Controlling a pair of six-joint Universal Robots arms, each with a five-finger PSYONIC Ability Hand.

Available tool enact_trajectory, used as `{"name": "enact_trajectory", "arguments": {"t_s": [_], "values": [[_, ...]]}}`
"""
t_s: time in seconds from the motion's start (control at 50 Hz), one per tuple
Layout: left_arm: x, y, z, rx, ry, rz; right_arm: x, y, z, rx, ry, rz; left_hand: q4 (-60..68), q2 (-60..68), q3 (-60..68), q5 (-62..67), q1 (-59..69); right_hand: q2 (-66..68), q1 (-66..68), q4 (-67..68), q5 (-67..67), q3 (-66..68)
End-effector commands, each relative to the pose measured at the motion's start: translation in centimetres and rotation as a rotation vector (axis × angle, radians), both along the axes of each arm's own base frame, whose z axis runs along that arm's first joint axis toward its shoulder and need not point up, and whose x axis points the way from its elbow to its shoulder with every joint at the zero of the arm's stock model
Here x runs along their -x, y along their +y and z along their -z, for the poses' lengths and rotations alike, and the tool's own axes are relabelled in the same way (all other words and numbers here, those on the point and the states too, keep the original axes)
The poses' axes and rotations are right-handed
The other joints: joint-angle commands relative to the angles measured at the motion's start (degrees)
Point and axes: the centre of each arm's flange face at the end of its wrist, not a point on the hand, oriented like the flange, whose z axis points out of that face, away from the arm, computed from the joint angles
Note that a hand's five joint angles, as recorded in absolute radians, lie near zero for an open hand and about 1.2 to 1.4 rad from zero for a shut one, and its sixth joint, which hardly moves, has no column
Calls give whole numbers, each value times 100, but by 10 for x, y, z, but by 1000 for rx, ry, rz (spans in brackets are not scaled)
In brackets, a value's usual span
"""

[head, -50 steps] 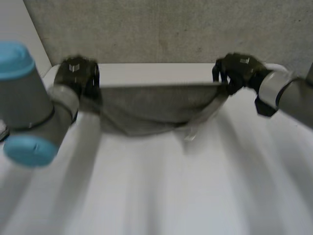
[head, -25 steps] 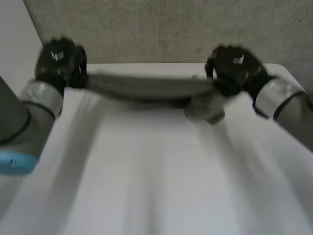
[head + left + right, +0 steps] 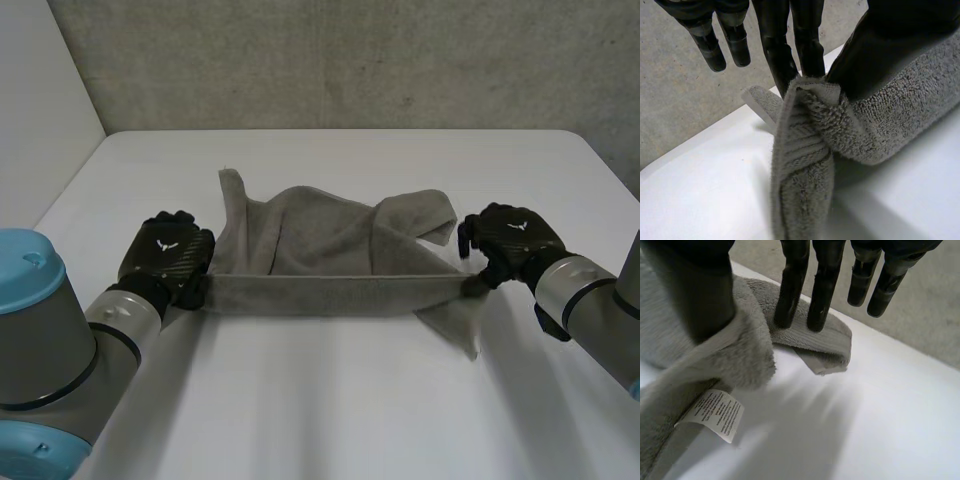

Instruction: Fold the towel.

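The grey towel [image 3: 330, 250] lies crumpled on the white table [image 3: 330, 400], its near edge stretched in a straight band between my two hands. My left hand [image 3: 165, 255] is at the band's left end; in the left wrist view its fingers [image 3: 775, 45] and thumb pinch the bunched corner of the towel [image 3: 805, 165]. My right hand [image 3: 510, 240] is at the band's right end. In the right wrist view its fingers [image 3: 792, 280] are straight, their tips in the air clear of a folded flap of the towel [image 3: 745, 355], with the thumb apart on the band. A white care label [image 3: 714, 412] hangs beside the thumb.
A grey wall [image 3: 330, 60] stands behind the table's far edge. Bare tabletop stretches from the towel toward the near edge. A loose towel corner [image 3: 465, 335] trails toward the near right.
Both hands came back from the far edge toward me and lowered; the towel, earlier hanging between them, now lies on the table. The right hand's fingers have straightened.
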Motion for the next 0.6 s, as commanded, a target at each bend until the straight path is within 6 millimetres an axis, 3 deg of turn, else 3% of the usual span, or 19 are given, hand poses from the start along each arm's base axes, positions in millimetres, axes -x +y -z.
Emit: {"name": "enact_trajectory", "arguments": {"t_s": [0.02, 0.34, 0.4, 0.44, 0.46, 0.5, 0.52, 0.56, 0.58, 0.6], "values": [[-1, 0, 0, -2, 1, -8, 3, -6, 18, -107, -88, 52, -336, 238, -298, 381, 581, -692, -657, -437, -601, -250], [-3, 5, -5, 4, 4, -10, 3, 8, 41, -304, -263, 151, -336, 238, -298, 381, 581, -659, -624, -437, -567, -250], [-4, 6, -10, 20, 10, -16, 3, 9, 43, -315, -269, 157, -336, 238, -298, 381, 581, -238, -203, -437, -147, -250], [-7, 4, -15, 37, 13, -39, 5, 7, 40, -306, -279, 158, -336, 238, -298, 381, 581, 1668, 1703, -437, 1759, -250], [-7, 4, -15, 37, 13, -39, 5, 7, 40, -306, -279, 158, -336, 238, -298, 381, 581, 1679, 1714, -437, 1771, -250], [-12, -1, -19, 55, 16, -73, 7, -2, 28, -260, -291, 159, -336, 238, -298, 381, 581, 3718, 3752, -437, 3809, -250], [-12, -1, -19, 55, 16, -74, 7, -2, 28, -259, -291, 159, -336, 238, -298, 381, 581, 3726, 3760, -437, 3817, -250], [-15, -4, -19, 57, 15, -92, 17, -19, -3, -136, -301, 158, -336, 238, -298, 381, 581, 3726, 3761, -437, 3817, -250], [-19, -7, -20, 58, 15, -106, 17, -19, -3, -136, -301, 158, -336, 238, -298, 381, 581, 3726, 3761, -437, 3817, -250], [-21, -8, -19, 54, 14, -110, 20, -22, -22, -67, -286, 137, -336, 238, -298, 381, 581, 3726, 3761, -437, 3817, -250]]}}
